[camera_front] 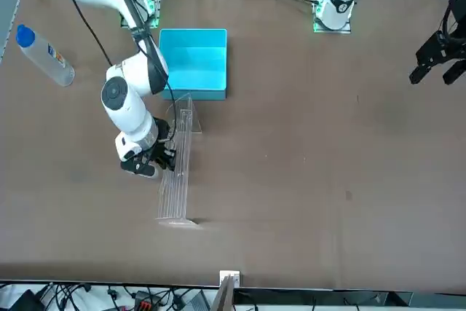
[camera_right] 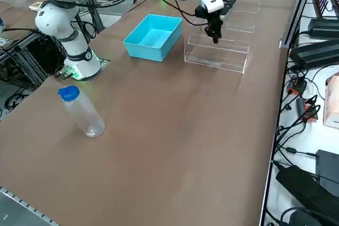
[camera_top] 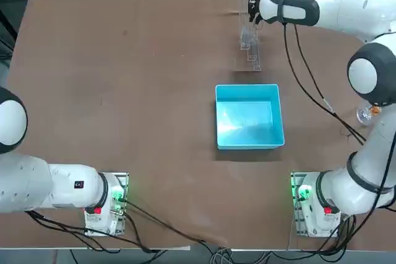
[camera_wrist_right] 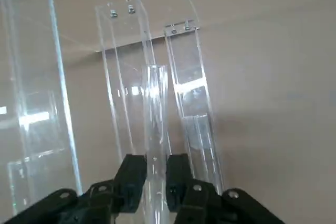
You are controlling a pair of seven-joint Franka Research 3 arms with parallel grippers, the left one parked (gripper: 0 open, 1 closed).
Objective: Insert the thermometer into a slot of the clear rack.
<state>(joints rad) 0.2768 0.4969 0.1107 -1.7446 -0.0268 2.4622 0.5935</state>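
While poised over the clear rack (camera_wrist_right: 126,77), right gripper (camera_wrist_right: 156,169) clamped on the thermometer (camera_wrist_right: 155,114), a thin clear tube between close-set fingers (camera_wrist_right: 132,174), pointing down among the tiers. Also on the table (camera_top: 124,91): light-blue bin (camera_top: 249,115), just beside the rack's end.

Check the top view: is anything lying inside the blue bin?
No. The blue bin shows only its bare light-blue floor, and the right gripper is up at the clear rack instead.
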